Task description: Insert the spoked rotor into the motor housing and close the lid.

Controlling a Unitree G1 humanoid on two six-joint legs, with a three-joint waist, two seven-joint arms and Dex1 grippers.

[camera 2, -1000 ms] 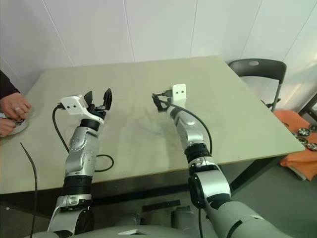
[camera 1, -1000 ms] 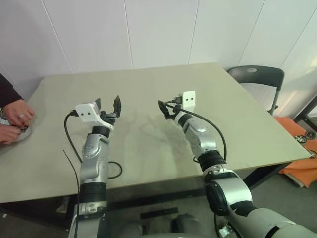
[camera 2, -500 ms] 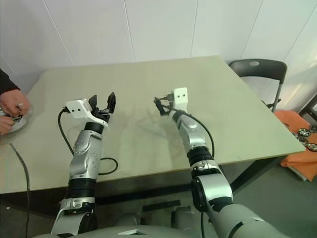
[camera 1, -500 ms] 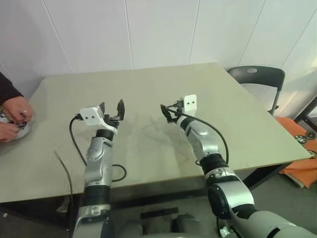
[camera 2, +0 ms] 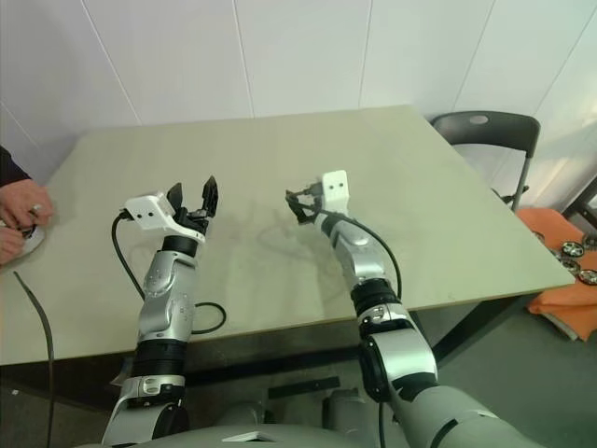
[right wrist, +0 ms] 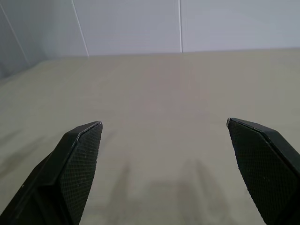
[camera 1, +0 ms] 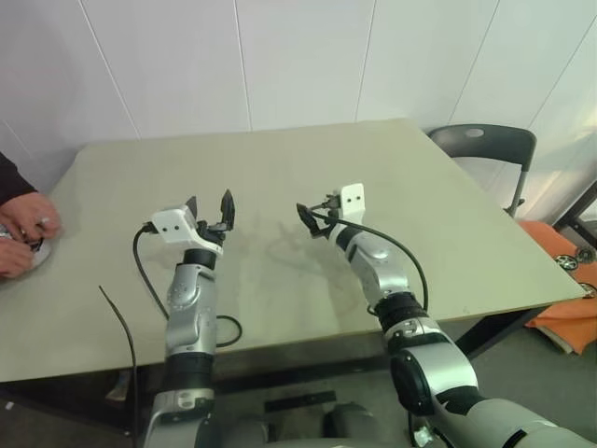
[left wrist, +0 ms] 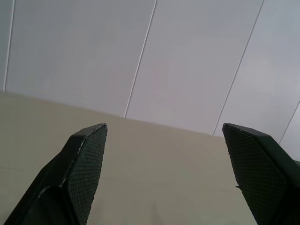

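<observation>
A: Where did the tools sit?
B: Left tool (camera 1: 213,207) and right tool (camera 1: 315,217) both hovered over the counter (camera 1: 280,168), fingers spread apart, holding nothing.
A: And the motor parts?
B: A person's hands (camera 1: 20,233) covered something at the counter's left edge; couldn't tell what.

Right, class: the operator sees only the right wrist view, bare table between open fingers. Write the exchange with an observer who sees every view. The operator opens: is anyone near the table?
Observer: Yes, a person's hands are at the left edge of the table; I cannot tell what they hold.
Operator: Where is my left gripper?
Observer: The left gripper hangs above the table, open and empty.
Operator: Anything beyond the right side?
Observer: A dark chair stands past the far right corner.
</observation>
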